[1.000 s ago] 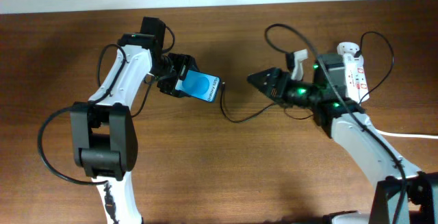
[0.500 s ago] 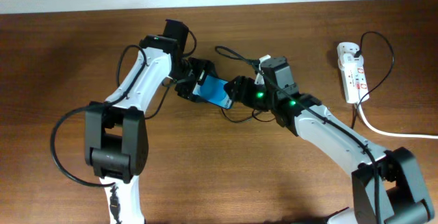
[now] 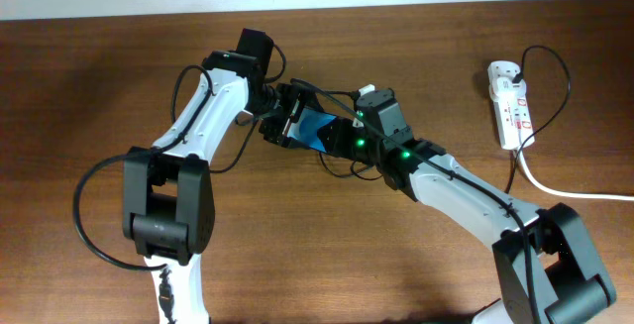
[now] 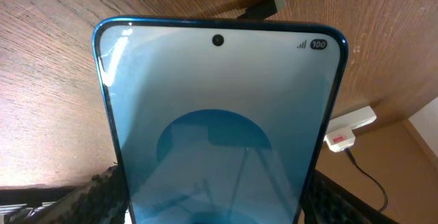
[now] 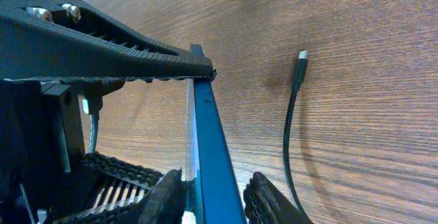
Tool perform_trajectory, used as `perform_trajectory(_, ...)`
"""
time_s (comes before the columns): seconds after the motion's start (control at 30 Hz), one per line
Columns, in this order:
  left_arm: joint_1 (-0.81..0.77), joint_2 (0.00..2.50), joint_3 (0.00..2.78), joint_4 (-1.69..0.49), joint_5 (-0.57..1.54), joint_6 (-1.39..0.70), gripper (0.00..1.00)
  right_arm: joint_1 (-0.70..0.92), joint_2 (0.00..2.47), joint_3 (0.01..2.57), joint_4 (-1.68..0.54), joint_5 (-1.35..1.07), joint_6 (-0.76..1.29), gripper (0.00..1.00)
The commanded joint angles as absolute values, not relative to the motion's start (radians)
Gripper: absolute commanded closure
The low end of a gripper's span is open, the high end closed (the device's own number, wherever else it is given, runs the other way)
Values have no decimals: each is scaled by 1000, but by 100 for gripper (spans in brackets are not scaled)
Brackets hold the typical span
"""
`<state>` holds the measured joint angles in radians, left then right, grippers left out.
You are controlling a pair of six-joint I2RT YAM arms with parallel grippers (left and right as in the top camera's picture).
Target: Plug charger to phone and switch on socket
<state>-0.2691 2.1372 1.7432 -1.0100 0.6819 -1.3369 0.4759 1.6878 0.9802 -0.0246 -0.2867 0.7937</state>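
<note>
Overhead looks down at a slant across the tabletop (image 3: 89, 86). Both wrist views sit close, sharing the phone (image 4: 219, 135) toward its far edge.

Dark brown tabletop (image 3: 99, 86), wood grain running side to side. Far right: white socket (image 3: 509, 104) lying flat, long axis front to back, small red switches facing up. Thick white cord (image 3: 570, 193) trailing from its near end across the wood to the right edge. Thin black charger (image 5: 293, 114) looping out beside the socket, then curving over the middle of the tabletop. Small plug tip flat on the wood, touching nothing else.
</note>
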Motion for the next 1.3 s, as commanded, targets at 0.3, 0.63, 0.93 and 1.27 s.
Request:
perform_trajectory(0.3,-272,2141,1764,-1005,717,-1350,32,483,1695,995,-8,-276,815,93)
perform_trajectory(0.63,-229,2141,1764,-1004,715,-1331,0,407,1628,999,25,-348,852,96)
perform_trajectory(0.93,-226,2141,1764,-699,968,-966,0,330,1544,1001,-28,-363,854,96)
perform_trajectory(1.27,-226,2141,1764,-89,1319,-1121,0,237,1349,1001,-15,-114,1448,96)
